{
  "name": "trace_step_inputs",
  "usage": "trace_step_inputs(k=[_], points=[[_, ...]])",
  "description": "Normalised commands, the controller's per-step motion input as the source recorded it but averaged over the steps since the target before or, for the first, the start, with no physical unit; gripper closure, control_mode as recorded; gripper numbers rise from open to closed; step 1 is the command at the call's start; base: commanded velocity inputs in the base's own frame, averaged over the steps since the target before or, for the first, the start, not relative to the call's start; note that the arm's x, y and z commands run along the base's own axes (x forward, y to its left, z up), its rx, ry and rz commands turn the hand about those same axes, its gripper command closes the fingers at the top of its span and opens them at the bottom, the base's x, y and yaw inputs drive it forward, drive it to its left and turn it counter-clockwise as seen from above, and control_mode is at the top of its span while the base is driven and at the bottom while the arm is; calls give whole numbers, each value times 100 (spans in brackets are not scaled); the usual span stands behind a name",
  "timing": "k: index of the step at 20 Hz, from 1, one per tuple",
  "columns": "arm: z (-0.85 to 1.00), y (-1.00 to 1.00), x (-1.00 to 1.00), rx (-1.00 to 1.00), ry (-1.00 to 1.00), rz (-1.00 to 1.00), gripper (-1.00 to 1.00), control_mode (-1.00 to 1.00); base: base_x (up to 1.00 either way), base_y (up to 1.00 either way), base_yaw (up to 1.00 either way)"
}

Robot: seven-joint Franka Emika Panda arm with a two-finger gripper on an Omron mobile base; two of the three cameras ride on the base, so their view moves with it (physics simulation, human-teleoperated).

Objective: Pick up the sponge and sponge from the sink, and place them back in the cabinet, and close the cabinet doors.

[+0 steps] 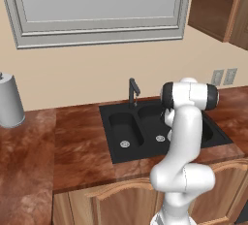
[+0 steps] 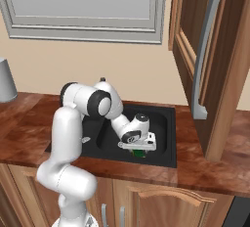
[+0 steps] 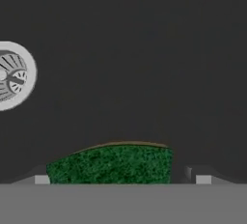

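Your sponge (image 3: 111, 164) lies flat on the floor of the sink's (image 2: 166, 138) right basin, near the drain (image 3: 12, 75). Your gripper (image 2: 138, 148) hangs spread wide directly over it. Expect it light and squashy; pinch across its short sides.

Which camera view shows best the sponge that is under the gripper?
The hand view. There the sponge lies large and green on the black sink floor, between the fingertips of the open gripper. The right base view gives a small green patch below the hand. In the left base view the arm covers that basin.
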Motion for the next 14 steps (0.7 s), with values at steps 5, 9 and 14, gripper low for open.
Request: trace_step_inputs(k=[5, 9, 14], points=[[-27, 0, 21, 1, 0, 0, -100, -100, 0, 0, 0], [-26, 0, 11, 2, 1, 0, -100, -100, 0, 0, 0], [-18, 1, 0, 0, 0, 0, 100, -100, 0, 0, 0]])
